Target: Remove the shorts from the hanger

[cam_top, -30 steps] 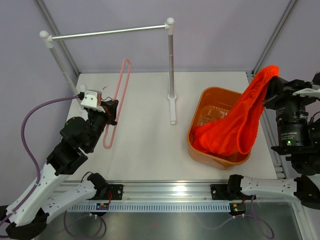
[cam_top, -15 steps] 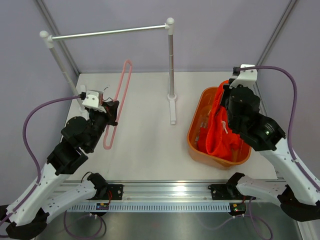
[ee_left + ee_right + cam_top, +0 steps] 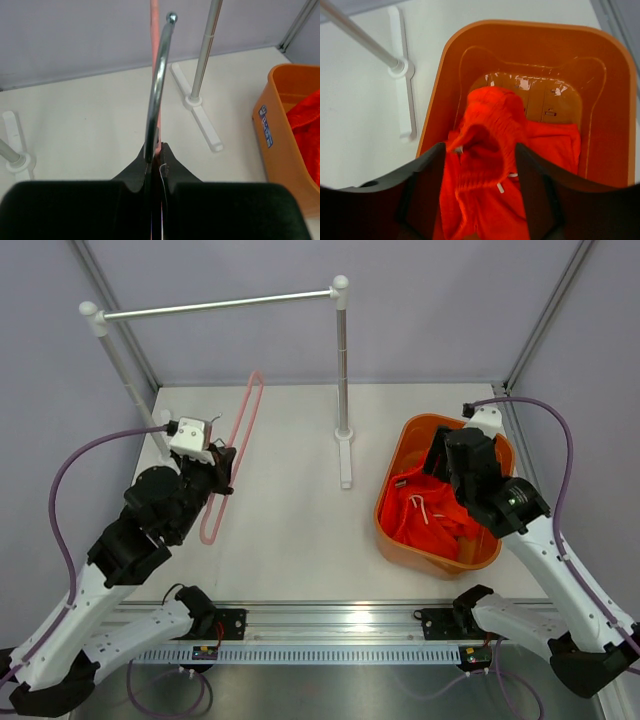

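The orange-red shorts (image 3: 432, 522) lie crumpled inside the orange basket (image 3: 437, 421), with white drawstrings showing. My right gripper (image 3: 441, 466) hovers just above them. In the right wrist view its jaws stand wide apart, and a blurred fold of the shorts (image 3: 490, 125) sits loose between the right gripper's (image 3: 480, 157) fingers. The pale-pink hanger (image 3: 243, 420) is bare and slants over the left of the table. My left gripper (image 3: 222, 466) is shut on it near the hook. In the left wrist view the silver hook (image 3: 159, 80) rises out of the closed left gripper (image 3: 159, 149).
The silver-and-white clothes rail (image 3: 220, 305) spans the back, its right post standing on a white foot (image 3: 346, 465) mid-table. Its left post (image 3: 125, 375) is just behind my left arm. The basket (image 3: 272, 125) stands at the table's right edge.
My right arm came down over the basket and its jaws opened. The shorts, held high a second ago, have dropped into the basket. The left gripper and hanger shifted only slightly.
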Tool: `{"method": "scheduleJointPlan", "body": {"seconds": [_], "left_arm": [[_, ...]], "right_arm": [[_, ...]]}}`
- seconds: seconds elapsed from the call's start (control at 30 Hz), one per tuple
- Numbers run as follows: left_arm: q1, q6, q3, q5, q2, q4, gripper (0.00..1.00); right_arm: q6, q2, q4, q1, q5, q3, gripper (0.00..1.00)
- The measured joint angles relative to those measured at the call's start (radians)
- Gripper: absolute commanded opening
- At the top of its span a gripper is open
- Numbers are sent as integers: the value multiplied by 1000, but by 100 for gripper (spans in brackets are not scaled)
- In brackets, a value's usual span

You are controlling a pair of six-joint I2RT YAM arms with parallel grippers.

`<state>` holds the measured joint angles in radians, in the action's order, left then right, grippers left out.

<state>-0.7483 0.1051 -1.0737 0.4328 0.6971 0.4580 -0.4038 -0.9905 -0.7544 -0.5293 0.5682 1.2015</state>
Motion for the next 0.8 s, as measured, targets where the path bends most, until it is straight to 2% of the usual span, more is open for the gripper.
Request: {"method": "scheduleJointPlan", "body": {"seconds": [0.1,0.37,0.63,0.8], "left_arm": [[0,4,-85,-6,70,71,0],[19,21,-296,-43,245,228,0],[223,69,-490,-212,444,282,0],[257,93,-652,-232,593,284,0]], "right_arm": [[-25,31,-16,1,-47,-28,81],[-50,131,-45,2,-134,-7,86],[-50,157,-43,2,-255,3,86],[-50,158,-23,2,-328,1,86]]}}
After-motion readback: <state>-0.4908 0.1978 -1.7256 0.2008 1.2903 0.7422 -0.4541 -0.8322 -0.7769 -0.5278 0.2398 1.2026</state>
